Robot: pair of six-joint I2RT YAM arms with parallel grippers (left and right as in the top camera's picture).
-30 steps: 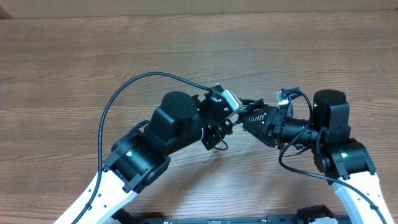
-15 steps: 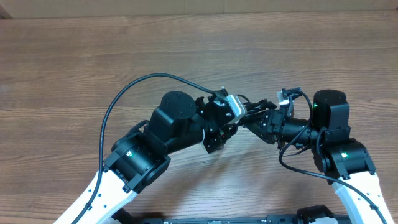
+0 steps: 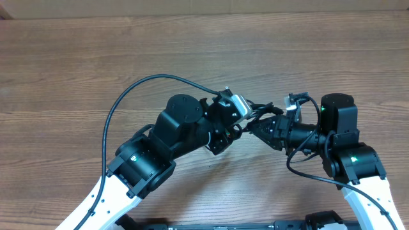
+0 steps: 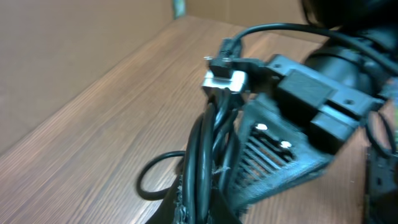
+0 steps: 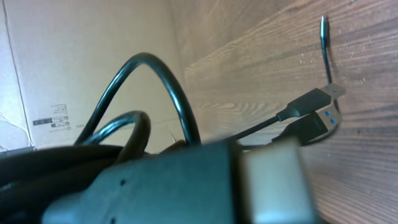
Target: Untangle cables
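Cables (image 4: 202,155) clamped by left tool (image 3: 236,126), right tool (image 3: 251,128); both closed.

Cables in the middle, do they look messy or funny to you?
Yes. The cables are bunched in one tangled clump over the middle of the table. Loops stick out of it, and two plugs poke out to one side. Nothing looks broken or spilled.

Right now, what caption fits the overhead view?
Left hand and right hand, both shut, meet over the table with tangled cables between.

tangled bunch of black cables (image 4: 203,154)
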